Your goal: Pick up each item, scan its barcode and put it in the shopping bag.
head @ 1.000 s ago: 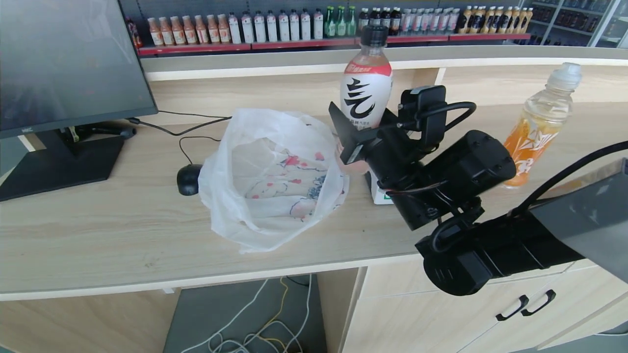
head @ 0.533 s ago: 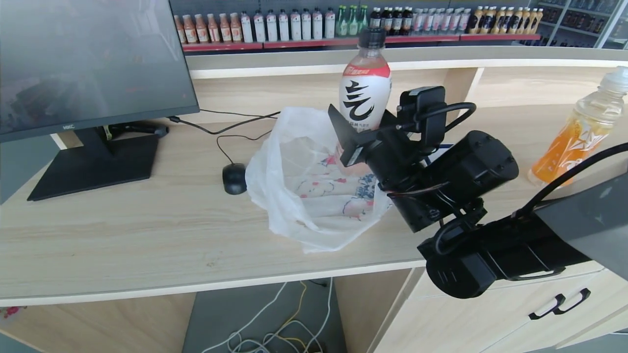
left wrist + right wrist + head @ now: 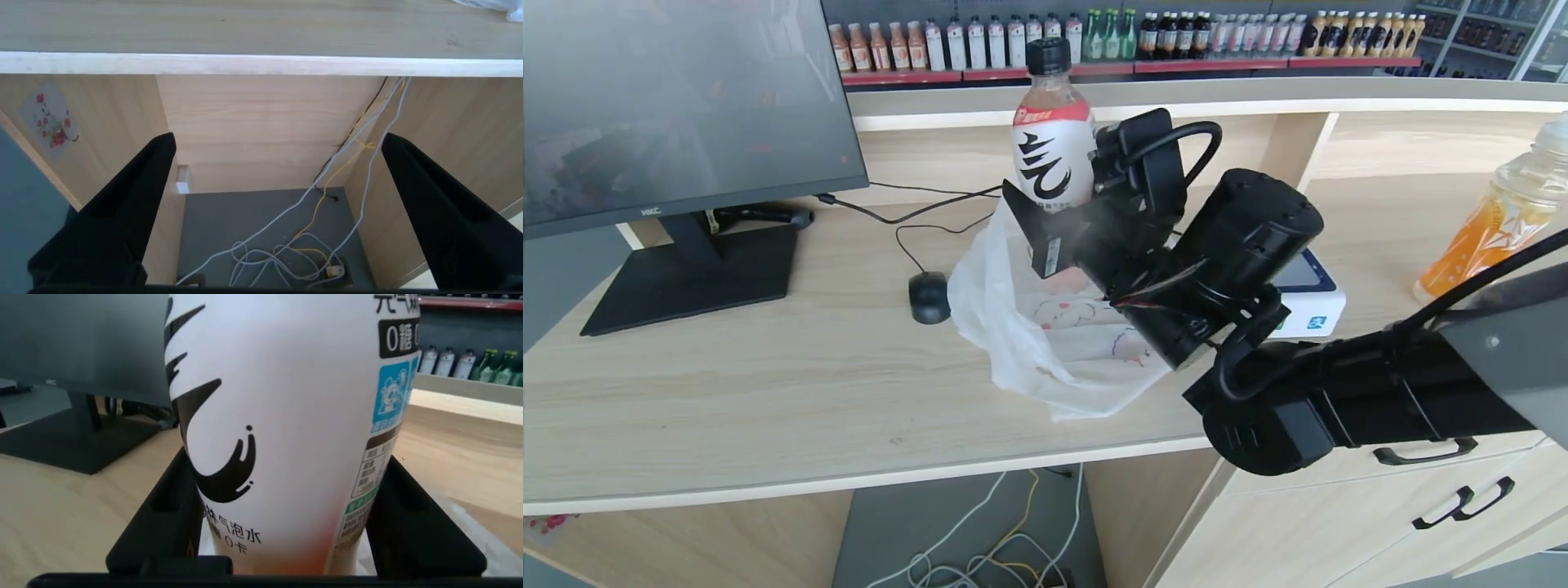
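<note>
A pink drink bottle with a white label and black cap stands upright in my right gripper, which is shut on its lower body. It hangs over the far side of the open white plastic shopping bag on the counter. Close up in the right wrist view, the bottle sits between the black fingers. A white scanner box stands right of the bag, partly behind the arm. An orange drink bottle stands at the far right. My left gripper is open higher than the counter top.
A monitor on a black stand occupies the counter's left. A black mouse with its cable lies just left of the bag. Loose cables hang under the counter. Shelves of bottles line the back wall.
The head camera has panned, shifting the whole picture. My right gripper has carried the pink bottle left, from over the scanner to over the bag, uncovering the scanner.
</note>
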